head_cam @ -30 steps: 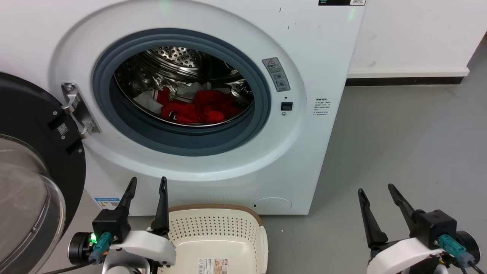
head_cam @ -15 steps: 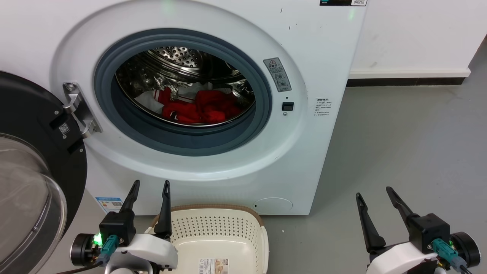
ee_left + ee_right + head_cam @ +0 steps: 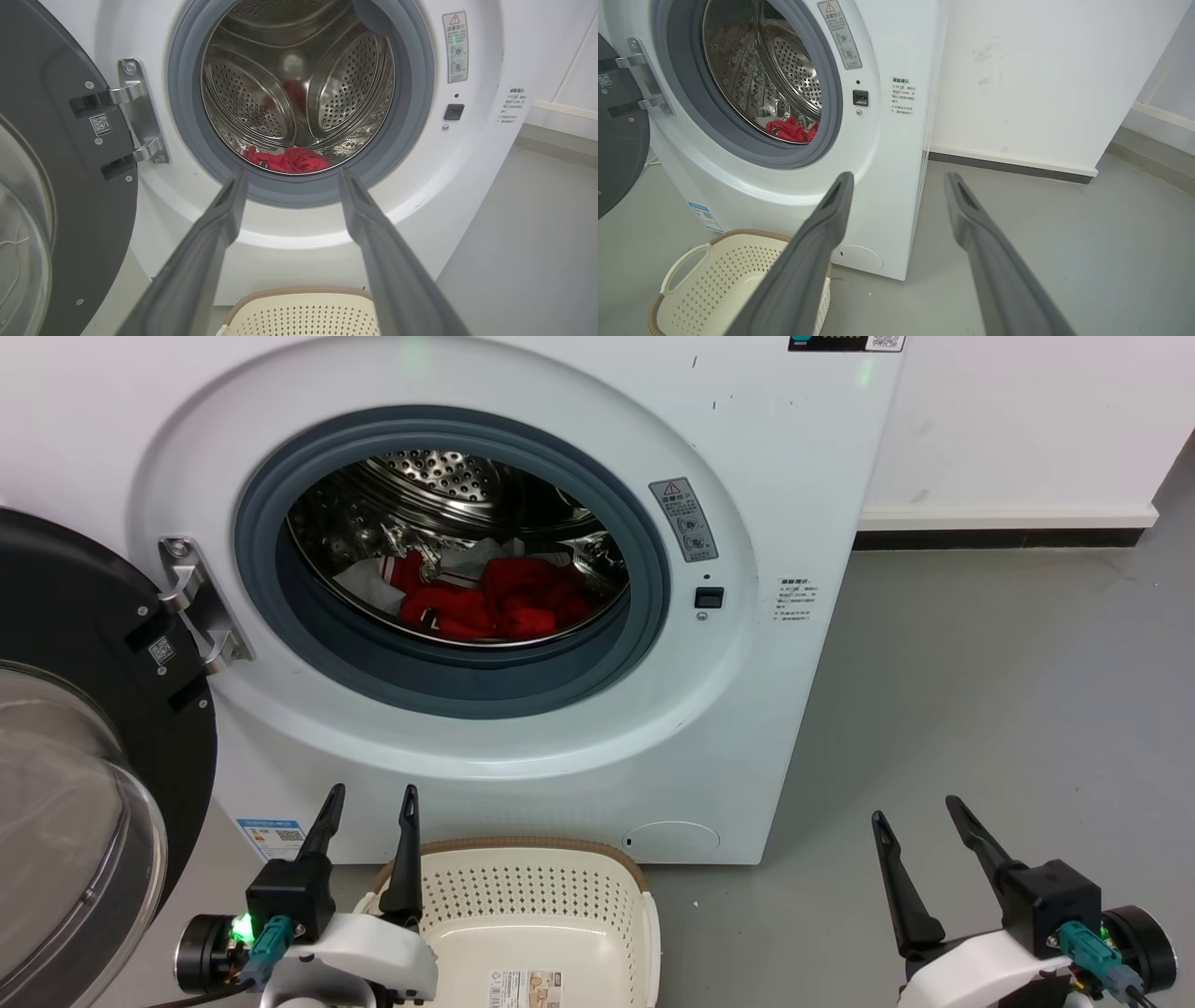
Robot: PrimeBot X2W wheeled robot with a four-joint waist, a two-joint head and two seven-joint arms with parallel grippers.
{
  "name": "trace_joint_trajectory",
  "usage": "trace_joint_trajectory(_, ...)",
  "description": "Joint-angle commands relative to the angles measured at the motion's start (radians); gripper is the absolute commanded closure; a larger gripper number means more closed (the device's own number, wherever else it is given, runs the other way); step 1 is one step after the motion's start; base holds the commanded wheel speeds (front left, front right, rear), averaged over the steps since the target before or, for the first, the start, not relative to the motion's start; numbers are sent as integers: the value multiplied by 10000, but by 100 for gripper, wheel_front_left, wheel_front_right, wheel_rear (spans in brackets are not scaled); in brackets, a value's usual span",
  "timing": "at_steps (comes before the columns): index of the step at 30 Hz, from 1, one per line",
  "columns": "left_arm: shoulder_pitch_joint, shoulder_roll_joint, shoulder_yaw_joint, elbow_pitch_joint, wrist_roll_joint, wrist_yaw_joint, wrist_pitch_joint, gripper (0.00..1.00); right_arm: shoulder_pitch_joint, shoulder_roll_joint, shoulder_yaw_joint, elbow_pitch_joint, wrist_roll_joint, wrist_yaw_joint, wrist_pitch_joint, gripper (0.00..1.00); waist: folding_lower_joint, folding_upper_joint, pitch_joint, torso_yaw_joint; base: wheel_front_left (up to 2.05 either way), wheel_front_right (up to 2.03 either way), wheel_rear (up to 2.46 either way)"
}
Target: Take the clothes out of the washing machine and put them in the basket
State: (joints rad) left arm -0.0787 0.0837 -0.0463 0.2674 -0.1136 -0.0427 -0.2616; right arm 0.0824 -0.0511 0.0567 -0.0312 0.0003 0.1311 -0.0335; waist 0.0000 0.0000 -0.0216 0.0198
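over the last second the left gripper and right gripper only dipped slightly, jaws apart, empty. the clothes stayed at six o'clock in the washing machine's drum; the basket, six o'clock below, showed nothing inside, so unloading looked unstarted.

The round grey-ringed porthole of the white washing machine stands wide open. Its black-framed glass door juts out at left; a cream perforated plastic basket sits just beneath.
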Motion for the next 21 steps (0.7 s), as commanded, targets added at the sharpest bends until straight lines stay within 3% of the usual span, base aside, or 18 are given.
trace_joint_trajectory(1,74,26,8,36,40,73,-51,0,43,16,18,-22,23,-7,26,0,0,0,4,-12,0,0,0)
trace_joint_trajectory(13,-416,178,2,311,82,184,-28,0,43,16,103,-196,34,-7,113,0,0,0,216,-160,0,0,0)
trace_joint_trajectory(21,-1561,412,60,671,-28,199,311,0,-352,18,296,-512,55,-7,155,0,0,0,1069,-584,0,0,0)
